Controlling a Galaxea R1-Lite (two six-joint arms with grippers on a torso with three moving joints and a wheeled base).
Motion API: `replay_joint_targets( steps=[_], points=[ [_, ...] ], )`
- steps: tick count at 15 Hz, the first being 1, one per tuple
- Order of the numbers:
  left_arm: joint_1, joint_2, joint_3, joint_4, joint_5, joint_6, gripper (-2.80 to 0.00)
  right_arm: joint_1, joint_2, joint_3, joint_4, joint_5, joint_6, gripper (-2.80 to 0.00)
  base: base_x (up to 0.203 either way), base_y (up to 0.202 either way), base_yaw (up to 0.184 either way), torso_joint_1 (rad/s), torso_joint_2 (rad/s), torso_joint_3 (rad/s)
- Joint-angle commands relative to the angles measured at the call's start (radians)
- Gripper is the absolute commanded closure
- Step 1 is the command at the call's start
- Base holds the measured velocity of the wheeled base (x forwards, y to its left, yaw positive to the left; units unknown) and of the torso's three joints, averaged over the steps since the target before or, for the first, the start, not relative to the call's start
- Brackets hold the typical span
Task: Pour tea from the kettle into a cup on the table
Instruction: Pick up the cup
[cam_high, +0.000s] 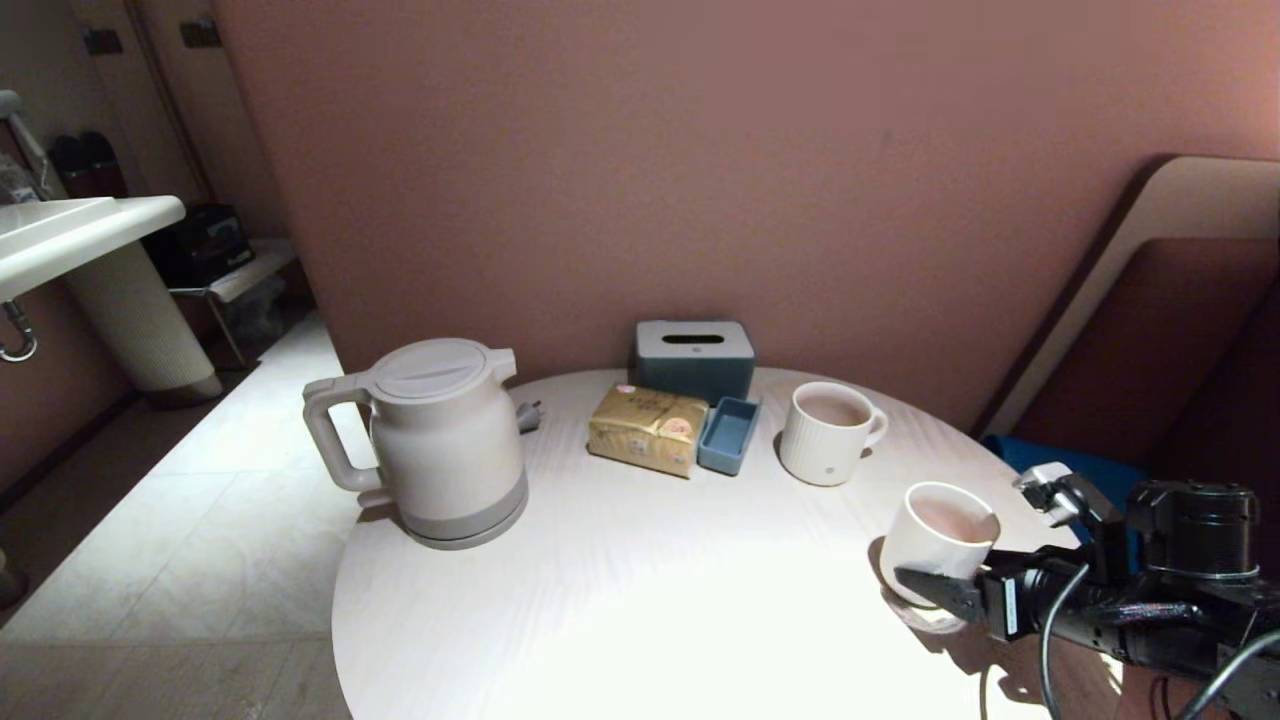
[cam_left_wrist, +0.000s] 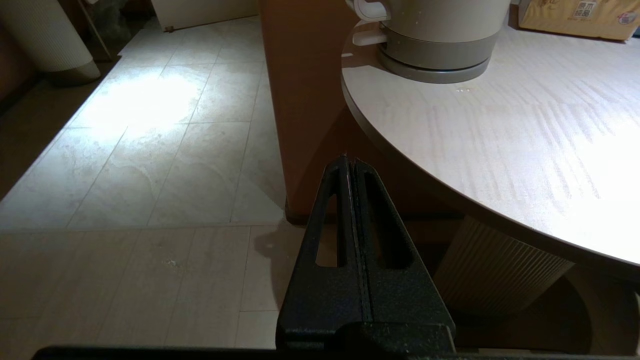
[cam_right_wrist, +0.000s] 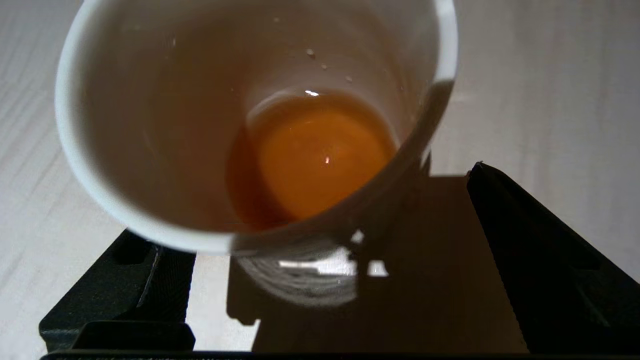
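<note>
Between the spread fingers of the right gripper stands the cup, ungripped, a little tea in it. Far off sits the kettle; the left gripper, pressed together, hangs beside the table, likely idle.

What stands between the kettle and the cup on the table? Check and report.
Nothing visible does. The table lies bare between the kettle and the cup. The packet, blue tray and mug sit further back, off that line. The right gripper, open, is at the cup.
</note>
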Motion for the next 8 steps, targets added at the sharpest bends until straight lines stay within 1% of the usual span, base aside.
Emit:
replay_joint_targets(
  steps=[1,4,8],
  points=[
    [0.001,0.001,0.0,0.0,0.001,0.0,0.0,-0.001,0.066,-0.019,-0.038,0.001,0.004,-2.8,0.0,0.0,0.0,0.0,0.0,0.0],
    [0.0,0.001,0.0,0.0,0.001,0.0,0.0,0.01,0.065,-0.02,-0.054,0.005,0.011,-2.8,0.0,0.0,0.0,0.0,0.0,0.0],
    [0.001,0.001,0.0,0.0,0.001,0.0,0.0,0.012,0.065,-0.014,-0.108,0.024,0.034,-2.8,0.0,0.0,0.0,0.0,0.0,0.0]
  ],
)
